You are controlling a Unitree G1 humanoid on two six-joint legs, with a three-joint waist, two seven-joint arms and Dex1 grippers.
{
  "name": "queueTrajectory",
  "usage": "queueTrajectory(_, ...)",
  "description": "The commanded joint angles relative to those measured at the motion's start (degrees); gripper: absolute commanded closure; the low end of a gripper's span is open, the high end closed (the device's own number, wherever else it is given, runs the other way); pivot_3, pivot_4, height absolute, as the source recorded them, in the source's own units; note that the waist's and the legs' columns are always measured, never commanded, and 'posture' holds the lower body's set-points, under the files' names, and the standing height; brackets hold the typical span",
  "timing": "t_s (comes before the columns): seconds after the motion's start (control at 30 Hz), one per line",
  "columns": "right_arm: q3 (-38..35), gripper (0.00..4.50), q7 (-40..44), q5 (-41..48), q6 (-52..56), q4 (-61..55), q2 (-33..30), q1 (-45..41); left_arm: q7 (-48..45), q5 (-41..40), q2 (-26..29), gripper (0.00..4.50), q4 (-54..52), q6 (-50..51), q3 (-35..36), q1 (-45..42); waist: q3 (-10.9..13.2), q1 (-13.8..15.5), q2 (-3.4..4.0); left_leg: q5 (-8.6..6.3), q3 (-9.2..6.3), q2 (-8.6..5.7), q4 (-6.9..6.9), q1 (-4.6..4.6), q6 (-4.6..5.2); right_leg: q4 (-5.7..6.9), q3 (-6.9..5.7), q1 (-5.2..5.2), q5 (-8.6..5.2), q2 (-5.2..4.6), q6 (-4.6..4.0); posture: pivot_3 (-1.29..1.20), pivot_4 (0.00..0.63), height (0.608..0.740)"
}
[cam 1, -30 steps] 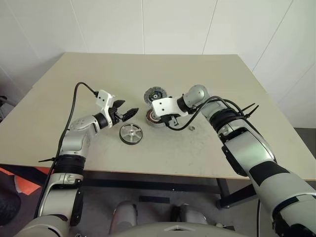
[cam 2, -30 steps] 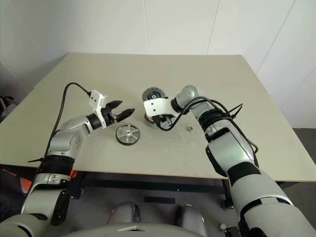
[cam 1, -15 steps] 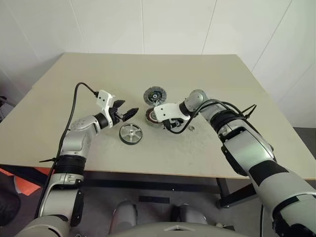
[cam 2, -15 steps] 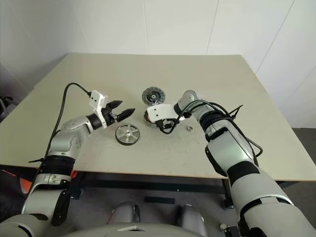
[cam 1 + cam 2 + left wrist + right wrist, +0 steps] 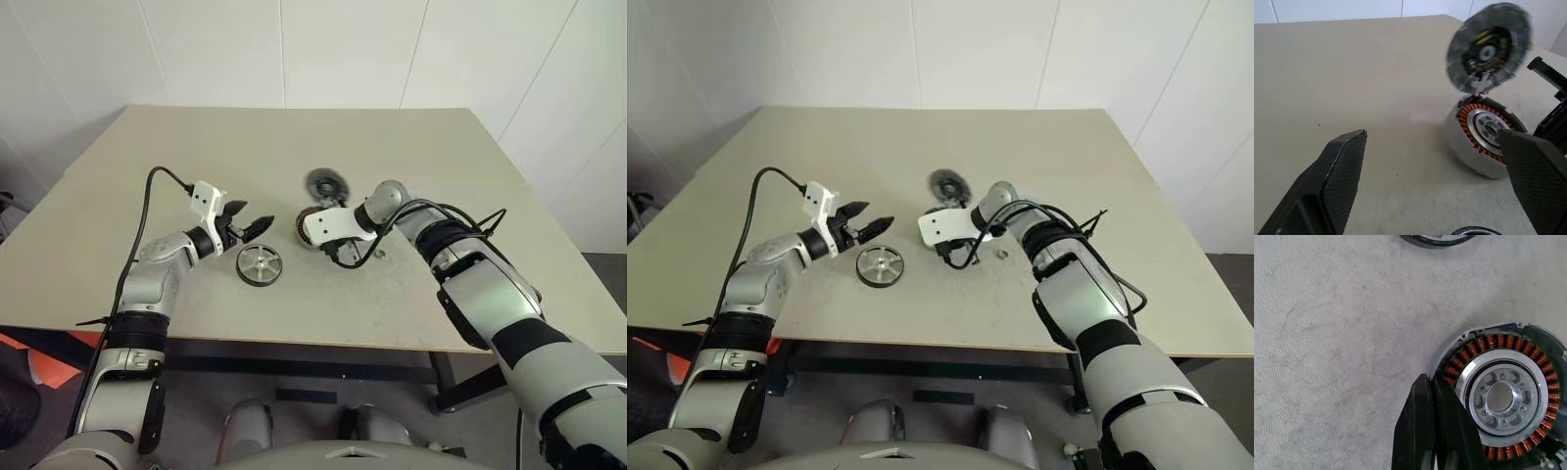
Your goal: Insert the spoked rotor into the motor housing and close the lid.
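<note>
- The left gripper (image 5: pixel 257 226) is held with its fingers spread wide and nothing between them, just above and to the far side of the spoked rotor (image 5: pixel 260 265), which lies flat near the table's (image 5: pixel 147 157) front edge.
- The right gripper (image 5: pixel 1436 423) is pressed together, fingertips at the rim of the motor housing (image 5: pixel 1503 396), right of the rotor; a pinch on the rim cannot be confirmed.
- In the left wrist view the housing appears open side up on the table, with the lid (image 5: pixel 1488 46) blurred and tilted just beyond it.
- The step in hand is judged to be steadying the housing; it would best be kept flat, bore upward, while the rotor is brought over.
- The housing is seen as a dark ring of coppery windings around a silver hub with small holes.
- The rotor is a silver spoked wheel with a black rim.
</note>
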Motion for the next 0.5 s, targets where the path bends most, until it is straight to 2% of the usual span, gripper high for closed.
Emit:
queueTrajectory(0.03,-0.54,4.48,0.26,0.50,-0.35,-1.43,0.22,-0.83,0.13,-0.49,0.42,0.00,-1.07,-0.68,0.78,-1.41,0.00,-0.01,0.00,0.00,0.00,0.00,0.00,0.00,0.00,0.00,0.00,-0.02,0.00,0.00,0.00,0.00,0.000,0.740)
queueTrajectory(0.23,-1.33,4.48,2.13,1.66,-0.89,-2.24,0.22,-1.30,0.26,-0.40,0.36,0.00,-0.73,-0.92,0.82,-1.57,0.01,0.00,0.01,0.00,0.00,0.00,0.00,-0.01,0.01,0.00,0.00,-0.03,0.00,0.00,-0.01,0.00,0.000,0.740)
queueTrajectory(0.4,-1.81,4.48,8.31,3.35,2.46,-5.17,-0.26,-1.36,0.50,-0.39,0.21,0.00,-0.40,-1.15,0.86,-1.69,0.01,0.02,0.01,-0.02,0.00,0.00,0.00,-0.08,0.04,-0.02,0.00,-0.07,-0.01,0.00,-0.02,0.00,0.000,0.740)
queueTrajectory(0.5,-1.26,4.48,14.72,4.40,4.67,-9.92,-2.19,-0.15,0.46,-0.28,0.22,0.00,-0.05,-1.40,0.79,-1.85,0.01,0.05,0.01,-0.03,0.00,0.00,0.00,-0.16,0.06,-0.03,0.00,-0.13,-0.02,0.00,-0.02,0.00,0.000,0.740)
